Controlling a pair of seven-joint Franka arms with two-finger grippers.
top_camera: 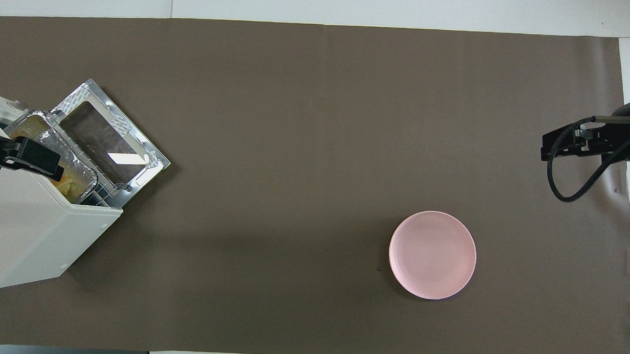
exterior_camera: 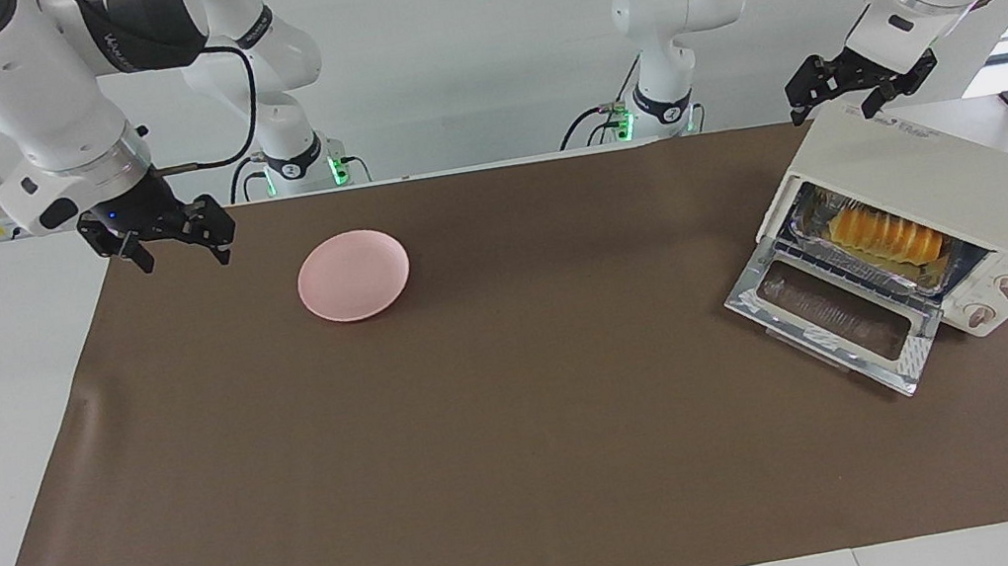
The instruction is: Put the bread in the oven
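The bread (exterior_camera: 887,235) lies in a crinkled foil tray (exterior_camera: 947,275) on the rack inside the oven (exterior_camera: 946,162). The oven stands at the left arm's end of the table with its glass door (exterior_camera: 834,319) dropped open. My left gripper (exterior_camera: 837,105) hangs open and empty above the front edge of the oven's top, by the opening. In the overhead view, the left gripper (top_camera: 19,155) covers part of the oven (top_camera: 25,230) opening and most of the bread (top_camera: 67,184). My right gripper (exterior_camera: 185,256) waits open and empty over the mat's edge at its own end (top_camera: 557,143).
An empty pink plate (exterior_camera: 353,275) sits on the brown mat (exterior_camera: 533,478) toward the right arm's end (top_camera: 432,254). The open oven door (top_camera: 112,138) juts out over the mat.
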